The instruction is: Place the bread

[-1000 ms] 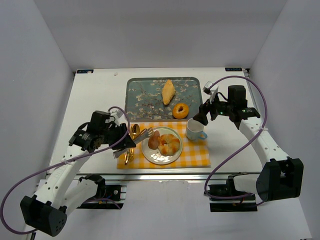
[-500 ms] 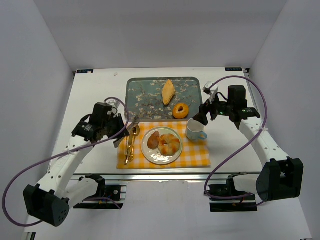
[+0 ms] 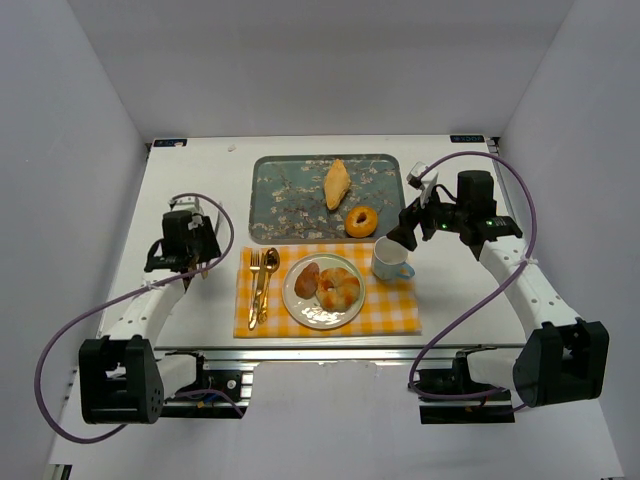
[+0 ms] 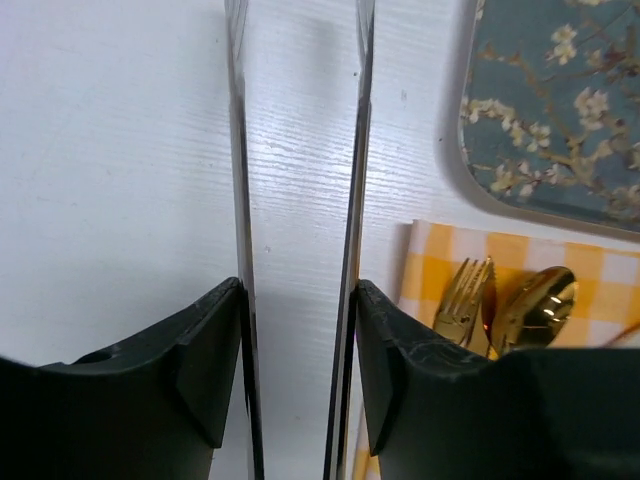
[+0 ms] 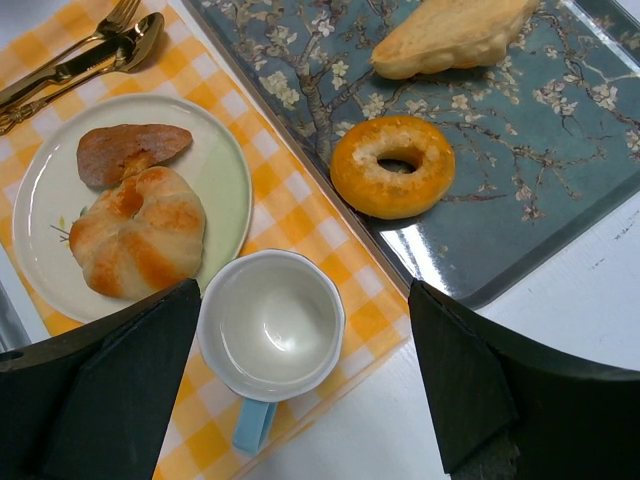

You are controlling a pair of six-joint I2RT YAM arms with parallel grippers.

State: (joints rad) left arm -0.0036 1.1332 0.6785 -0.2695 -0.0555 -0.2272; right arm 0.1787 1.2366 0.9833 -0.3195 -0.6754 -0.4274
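Bright, even light; sharp, soft shadows.

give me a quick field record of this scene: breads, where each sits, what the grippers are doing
plate: holds a round roll and a brown bread slice
tray: holds a bagel and a wedge-shaped bread
cup: empty, on the checked cloth
cutlery: on the cloth, left of the plate
left gripper: partly open, holding metal tongs, over bare table
right gripper: open, empty, above the cup
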